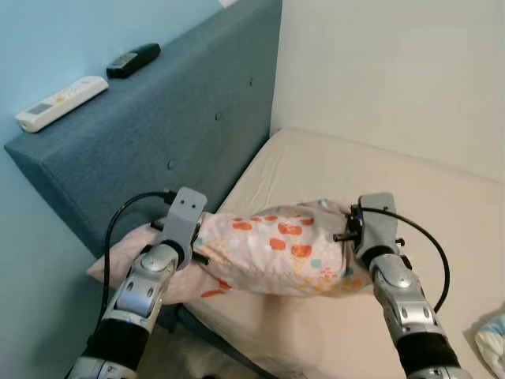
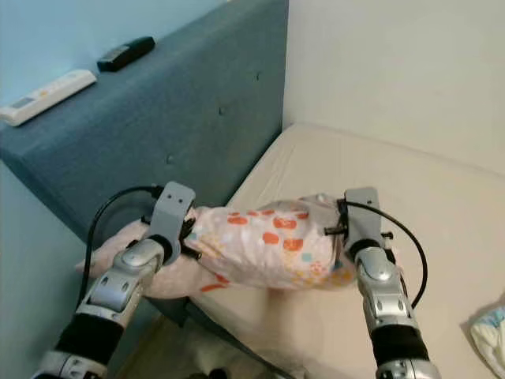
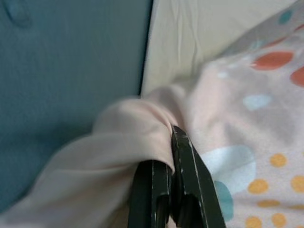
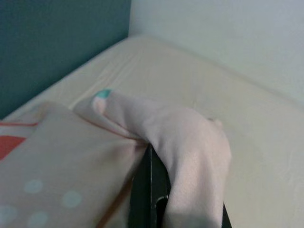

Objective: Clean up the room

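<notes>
A pink pillow (image 1: 276,253) with orange, teal and yellow spots is held up over the corner of the cream mattress (image 1: 394,181), beside the blue headboard (image 1: 189,118). My left gripper (image 3: 173,137) is shut on the pillow's plain pink end nearest the headboard, with fabric bunched over its black fingers (image 3: 190,190). At the opposite end my right gripper (image 4: 152,152) is shut on a corner of the pillowcase, which drapes over the fingers. In the eye views the pillow hangs between the left wrist (image 1: 185,217) and the right wrist (image 1: 375,229).
A white remote (image 1: 61,103) and a black remote (image 1: 134,59) lie on the headboard's flat top. A white wall rises behind the bed. A blue-and-white cloth (image 1: 493,339) sits on the mattress at the far right. Floor shows below the bed corner (image 1: 197,359).
</notes>
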`<state>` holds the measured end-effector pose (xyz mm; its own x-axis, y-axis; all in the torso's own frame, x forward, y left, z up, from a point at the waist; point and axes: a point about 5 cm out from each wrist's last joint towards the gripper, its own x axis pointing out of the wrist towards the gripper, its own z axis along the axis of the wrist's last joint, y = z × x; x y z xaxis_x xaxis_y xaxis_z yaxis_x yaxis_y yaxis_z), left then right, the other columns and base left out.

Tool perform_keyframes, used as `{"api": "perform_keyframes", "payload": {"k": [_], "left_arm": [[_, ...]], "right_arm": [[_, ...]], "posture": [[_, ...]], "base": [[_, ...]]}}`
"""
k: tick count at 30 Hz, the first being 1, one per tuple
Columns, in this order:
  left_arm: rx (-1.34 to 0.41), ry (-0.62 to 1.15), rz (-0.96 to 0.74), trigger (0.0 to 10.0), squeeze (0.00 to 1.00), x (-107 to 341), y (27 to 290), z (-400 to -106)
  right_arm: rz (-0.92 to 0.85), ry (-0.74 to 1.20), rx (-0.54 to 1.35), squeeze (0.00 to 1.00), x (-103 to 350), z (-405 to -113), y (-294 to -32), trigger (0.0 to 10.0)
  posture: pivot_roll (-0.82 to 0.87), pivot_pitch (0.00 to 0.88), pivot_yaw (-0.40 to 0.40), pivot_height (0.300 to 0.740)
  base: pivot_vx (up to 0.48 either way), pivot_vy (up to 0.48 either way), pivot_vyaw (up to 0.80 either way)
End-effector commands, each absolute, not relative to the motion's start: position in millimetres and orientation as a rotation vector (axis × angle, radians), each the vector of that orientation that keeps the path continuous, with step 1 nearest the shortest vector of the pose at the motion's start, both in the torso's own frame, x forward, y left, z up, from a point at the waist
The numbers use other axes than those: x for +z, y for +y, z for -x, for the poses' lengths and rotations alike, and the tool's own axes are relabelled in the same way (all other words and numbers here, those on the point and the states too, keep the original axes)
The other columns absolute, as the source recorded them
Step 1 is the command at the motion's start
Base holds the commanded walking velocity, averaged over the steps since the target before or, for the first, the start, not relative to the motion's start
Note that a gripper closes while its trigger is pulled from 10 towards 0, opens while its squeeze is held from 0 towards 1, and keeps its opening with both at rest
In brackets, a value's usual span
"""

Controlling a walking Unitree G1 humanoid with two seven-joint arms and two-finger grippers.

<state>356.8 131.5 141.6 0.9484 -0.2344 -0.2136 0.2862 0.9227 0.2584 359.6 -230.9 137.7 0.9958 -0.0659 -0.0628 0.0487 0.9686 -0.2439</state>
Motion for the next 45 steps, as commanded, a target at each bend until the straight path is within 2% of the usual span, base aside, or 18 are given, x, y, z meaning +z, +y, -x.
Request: {"api": "perform_keyframes", "payload": {"k": [1, 4, 8, 10, 17, 19, 21, 25, 30, 31, 45], "left_arm": [[-0.205, 0.09, -0.333, 10.0, 0.0, 164.3, 139.5, -372.2], [-0.15, 0.022, -0.317, 10.0, 0.0, 186.0, 143.4, -381.9], [-0.139, 0.0, -0.31, 10.0, 0.0, 191.7, 145.0, -382.3], [-0.121, -0.057, -0.302, 10.0, 0.0, 206.6, 148.0, -376.0], [-0.141, -0.098, -0.271, 10.0, 0.0, 215.0, 148.1, -359.4], [-0.203, -0.058, -0.249, 10.0, 0.0, 198.6, 136.0, -337.8], [-0.203, -0.058, -0.249, 10.0, 0.0, 198.6, 136.0, -337.8], [-0.295, 0.074, -0.199, 10.0, 0.0, 132.9, 96.5, -306.3], [-0.311, 0.12, -0.176, 10.0, 0.0, 125.5, 86.6, -300.5], [-0.334, 0.135, -0.162, 10.0, 0.0, 122.8, 77.8, -294.5], [-0.341, 0.134, -0.147, 10.0, 0.0, 124.5, 70.6, -292.4]], "right_arm": [[0.267, 0.003, -0.105, 0.0, 168.0, -375.8, -248.6, 10.0], [0.273, -0.002, -0.123, 0.0, 191.3, -388.5, -255.3, 10.0], [0.264, -0.01, -0.116, 0.0, 197.2, -391.2, -254.8, 10.0], [0.243, -0.049, -0.096, 0.0, 216.8, -399.0, -250.4, 10.0], [0.211, -0.089, -0.037, 0.0, 225.7, -403.6, -240.1, 10.0], [0.239, -0.029, -0.037, 0.0, 208.9, -401.9, -239.8, 10.0], [0.239, -0.029, -0.037, 0.0, 208.9, -401.9, -239.8, 10.0], [0.182, 0.099, -0.051, 0.0, 161.5, -389.4, -239.9, 10.0], [0.178, 0.13, -0.043, 0.0, 150.0, -385.6, -238.5, 10.0], [0.187, 0.156, -0.033, 0.0, 136.4, -380.1, -236.2, 10.0], [0.198, 0.171, -0.026, 0.0, 119.4, -371.7, -233.9, 10.0]], "posture": [[-0.01, 0.217, 0.029, 0.74], [0.01, 0.229, 0.025, 0.74], [0.02, 0.237, 0.022, 0.74], [0.04, 0.251, 0.009, 0.74], [0.05, 0.262, 0.006, 0.74], [0.06, 0.271, -0.001, 0.74], [0.06, 0.271, -0.001, 0.74], [0.06, 0.285, -0.013, 0.74], [0.06, 0.287, -0.009, 0.74], [0.06, 0.29, 0.002, 0.74], [0.05, 0.296, 0.013, 0.74]], "base": [[0.0, 0.0, 0.0], [0.0, 0.0, 0.0], [0.0, 0.0, 0.0], [0.0, 0.0, 0.0], [0.0, 0.0, 0.0], [0.0, 0.0, 0.0], [0.0, 0.0, 0.0], [0.0, 0.0, 0.0], [0.0, 0.0, 0.0], [0.0, 0.0, 0.0], [0.0, 0.0, 0.0]]}}
